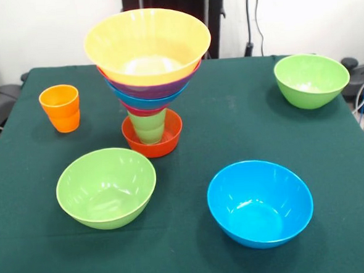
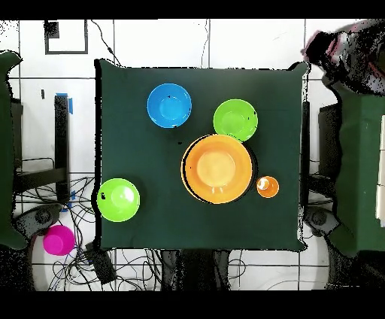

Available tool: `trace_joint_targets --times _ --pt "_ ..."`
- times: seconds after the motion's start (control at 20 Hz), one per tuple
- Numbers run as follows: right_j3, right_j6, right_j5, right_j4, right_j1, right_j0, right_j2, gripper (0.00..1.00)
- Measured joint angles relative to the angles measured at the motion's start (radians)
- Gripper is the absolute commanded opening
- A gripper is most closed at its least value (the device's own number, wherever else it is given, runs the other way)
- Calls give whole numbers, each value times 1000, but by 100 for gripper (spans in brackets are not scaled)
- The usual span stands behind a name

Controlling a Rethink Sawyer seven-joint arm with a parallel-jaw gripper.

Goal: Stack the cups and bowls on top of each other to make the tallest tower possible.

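The tower (image 1: 149,83) stands at the table's middle: a small red-orange bowl (image 1: 153,136) at the bottom, a light green cup (image 1: 148,126) in it, then pink, blue and purple bowls, and a very large yellow bowl (image 1: 147,46) on top. From overhead only the large yellow bowl (image 2: 218,168) shows. An orange cup (image 1: 60,108) stands alone on the table, also seen overhead (image 2: 267,186). Loose bowls: a lime green one (image 1: 106,187), a blue one (image 1: 259,203), another lime green one (image 1: 311,80). The gripper is out of the front view, but seen overhead past the table's corner.
The table has a dark green cloth (image 1: 231,133). Overhead, the loose bowls are blue (image 2: 169,104), lime green (image 2: 235,120) and lime green (image 2: 118,199). A pink bowl (image 2: 59,240) lies off the table. The gripper sits past the table's corner.
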Motion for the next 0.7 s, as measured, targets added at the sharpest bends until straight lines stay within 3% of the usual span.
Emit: trace_joint_targets --times 0.3,0.7 --pt "197 0 -100 24 -83 -107 -13 100" --pt "375 0 -251 27 -123 -197 -14 100"
